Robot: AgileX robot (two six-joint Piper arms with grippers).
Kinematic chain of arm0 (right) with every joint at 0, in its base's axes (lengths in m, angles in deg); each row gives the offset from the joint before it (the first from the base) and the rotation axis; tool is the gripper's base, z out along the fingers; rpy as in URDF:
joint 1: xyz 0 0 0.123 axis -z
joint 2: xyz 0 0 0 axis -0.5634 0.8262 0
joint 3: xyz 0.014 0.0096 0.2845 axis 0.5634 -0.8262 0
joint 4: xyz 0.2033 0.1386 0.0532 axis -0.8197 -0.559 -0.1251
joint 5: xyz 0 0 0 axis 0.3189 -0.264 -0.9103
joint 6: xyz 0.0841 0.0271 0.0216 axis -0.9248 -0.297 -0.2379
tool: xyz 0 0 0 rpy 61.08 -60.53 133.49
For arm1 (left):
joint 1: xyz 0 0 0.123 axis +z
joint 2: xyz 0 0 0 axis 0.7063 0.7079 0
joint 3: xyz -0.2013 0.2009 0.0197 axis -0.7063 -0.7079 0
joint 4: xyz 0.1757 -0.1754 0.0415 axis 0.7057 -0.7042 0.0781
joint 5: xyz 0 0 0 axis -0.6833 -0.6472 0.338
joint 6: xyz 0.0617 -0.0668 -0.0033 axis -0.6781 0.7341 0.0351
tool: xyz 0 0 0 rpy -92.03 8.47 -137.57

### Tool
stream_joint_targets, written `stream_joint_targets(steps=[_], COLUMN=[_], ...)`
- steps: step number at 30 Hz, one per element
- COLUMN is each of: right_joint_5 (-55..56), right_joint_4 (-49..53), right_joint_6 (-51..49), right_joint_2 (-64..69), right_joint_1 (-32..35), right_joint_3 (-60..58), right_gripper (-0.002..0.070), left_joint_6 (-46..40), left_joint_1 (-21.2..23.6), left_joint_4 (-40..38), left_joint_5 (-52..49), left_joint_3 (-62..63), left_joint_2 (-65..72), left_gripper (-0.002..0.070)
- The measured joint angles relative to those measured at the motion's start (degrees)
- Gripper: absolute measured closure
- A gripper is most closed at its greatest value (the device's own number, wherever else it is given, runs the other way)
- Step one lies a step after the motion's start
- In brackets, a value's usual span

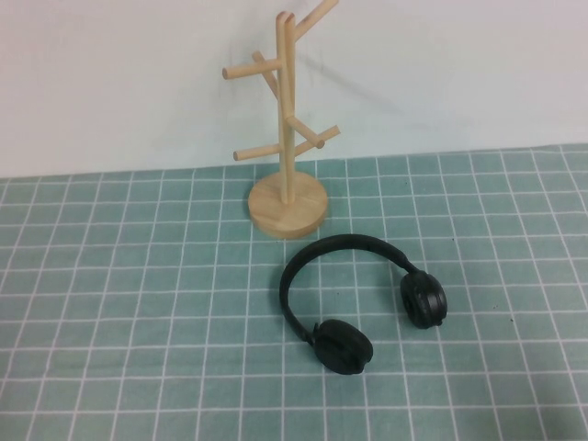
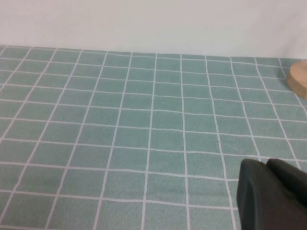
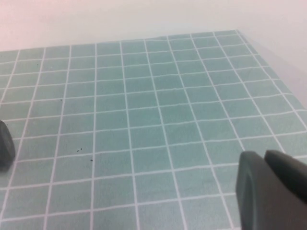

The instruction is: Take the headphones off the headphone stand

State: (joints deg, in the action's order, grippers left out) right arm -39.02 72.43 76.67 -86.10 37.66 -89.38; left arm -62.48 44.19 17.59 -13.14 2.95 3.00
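The black headphones lie flat on the green grid mat, in front of and slightly right of the headphone stand, apart from it. The light wooden stand is upright with bare pegs. Neither gripper shows in the high view. My left gripper shows in the left wrist view, fingers together and empty, well above the mat, with the edge of the stand's base far ahead. My right gripper shows in the right wrist view, fingers together and empty, with a dark ear cup edge at the frame's border.
The green mat with white grid lines covers the table. A white wall stands behind the stand. The mat's far corner shows in the right wrist view.
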Motion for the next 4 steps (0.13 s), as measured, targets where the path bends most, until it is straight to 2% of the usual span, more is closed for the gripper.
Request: stream_joint_targets(steps=[4], right_joint_5=[0.0], right_joint_4=[0.0], right_joint_6=[0.0], right_joint_2=[0.0], right_joint_1=[0.0], right_joint_3=[0.0], right_gripper=[0.0685], left_joint_6=[0.0], left_joint_1=[0.0], left_joint_4=[0.0], left_joint_5=[0.0], left_joint_3=[0.0], left_joint_2=[0.0], left_gripper=[0.0679])
